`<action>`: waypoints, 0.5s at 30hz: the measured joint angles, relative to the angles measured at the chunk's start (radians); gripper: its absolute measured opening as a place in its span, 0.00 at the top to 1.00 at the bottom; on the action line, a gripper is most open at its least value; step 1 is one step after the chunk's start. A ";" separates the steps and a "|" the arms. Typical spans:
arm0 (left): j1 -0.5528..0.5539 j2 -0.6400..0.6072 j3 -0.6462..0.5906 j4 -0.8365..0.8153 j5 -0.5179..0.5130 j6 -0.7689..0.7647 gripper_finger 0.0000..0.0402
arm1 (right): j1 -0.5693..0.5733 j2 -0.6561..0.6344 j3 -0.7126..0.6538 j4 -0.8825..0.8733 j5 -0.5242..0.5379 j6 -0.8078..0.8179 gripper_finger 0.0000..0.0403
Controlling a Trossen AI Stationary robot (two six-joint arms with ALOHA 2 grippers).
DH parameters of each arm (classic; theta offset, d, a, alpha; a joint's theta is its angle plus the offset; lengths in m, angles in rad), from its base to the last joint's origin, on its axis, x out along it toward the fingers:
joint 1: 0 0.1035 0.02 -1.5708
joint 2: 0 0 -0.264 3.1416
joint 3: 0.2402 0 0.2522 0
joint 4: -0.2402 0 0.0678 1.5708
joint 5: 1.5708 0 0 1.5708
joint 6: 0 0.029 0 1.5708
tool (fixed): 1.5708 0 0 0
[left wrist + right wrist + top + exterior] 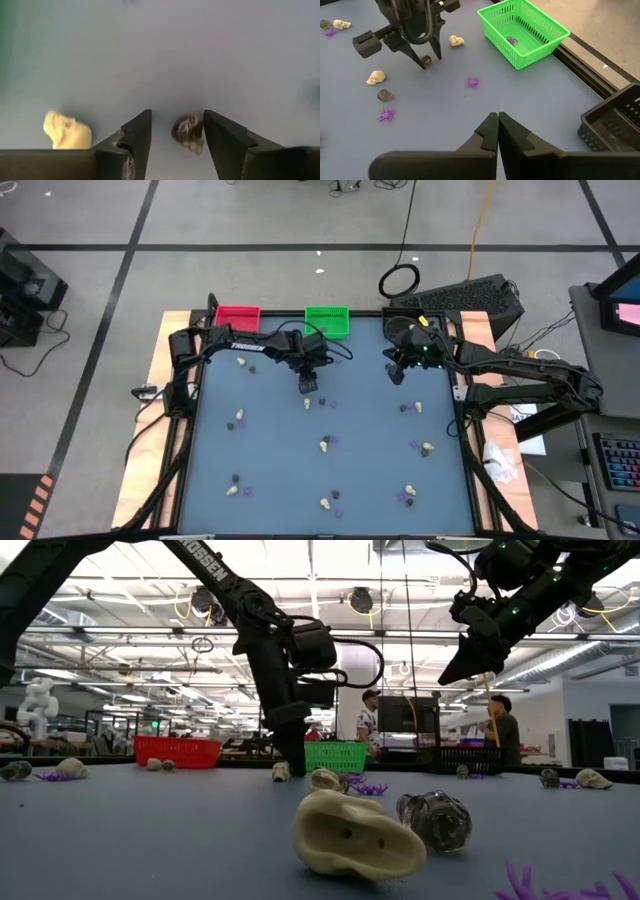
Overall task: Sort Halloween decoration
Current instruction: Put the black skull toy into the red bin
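A dark grey-black skull (188, 133) sits on the blue worktop toward the far edge, near the middle, and the left gripper (309, 384) is down right over it. Jaws are parted just wider than the trinket, one finger on each side, nothing clamped yet. In the left wrist view the skull lies closer to one finger than the other, so a small sideways nudge to centre it looks wise before closing, or it may squirt out. A cream-white skull (66, 131) lies just beside, outside the fingers; keep it that way.

A purple spider (472, 82) rests near the pair, and more skulls and spiders are scattered toward the near edge. The green bin (327, 321) at the far edge already holds a purple spider; the red bin (237, 316) stands to its left, a black bin (615, 122) at the far right corner.

The right gripper (498, 131) hangs above the far right area, jaws closed, empty.
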 joint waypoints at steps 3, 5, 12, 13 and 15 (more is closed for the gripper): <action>0.001 -0.002 -0.014 0.019 0.000 0.007 0.64 | 0.000 0.000 0.000 -0.002 0.000 0.000 1.00; 0.006 -0.004 -0.023 0.026 0.005 0.007 0.68 | 0.000 0.000 0.000 -0.002 0.000 0.000 1.00; 0.016 -0.007 -0.043 0.033 0.011 0.015 0.82 | 0.000 0.000 0.000 -0.002 0.000 0.000 1.00; 0.016 -0.007 -0.042 0.033 0.011 0.025 0.84 | 0.000 0.000 0.000 -0.002 0.000 0.000 1.00; 0.017 -0.006 -0.033 0.025 0.011 0.032 0.86 | 0.000 0.000 0.000 -0.002 0.000 0.000 1.00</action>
